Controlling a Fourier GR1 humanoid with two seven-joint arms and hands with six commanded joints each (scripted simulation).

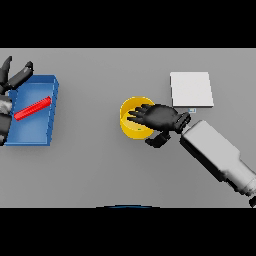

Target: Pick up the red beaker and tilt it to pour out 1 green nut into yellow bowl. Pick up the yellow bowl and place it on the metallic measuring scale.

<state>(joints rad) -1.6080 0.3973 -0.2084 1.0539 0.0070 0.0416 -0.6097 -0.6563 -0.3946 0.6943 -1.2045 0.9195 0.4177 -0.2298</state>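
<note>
Right hand (159,117) lies open over the yellow bowl (131,125) – fingers spread, no writing legible.

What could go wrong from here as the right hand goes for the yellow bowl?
1. The right hand lies over the yellow bowl from one side; a poor hold could tip it or slide it away.
2. The metallic scale sits just behind the right arm, so a lift could knock it.
3. The red beaker lies flat in the blue tray; I see no green nut in the bowl.

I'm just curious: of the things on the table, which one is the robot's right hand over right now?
The yellow bowl: the right hand covers its right side, while the blue tray and scale lie clear of that hand.
</note>
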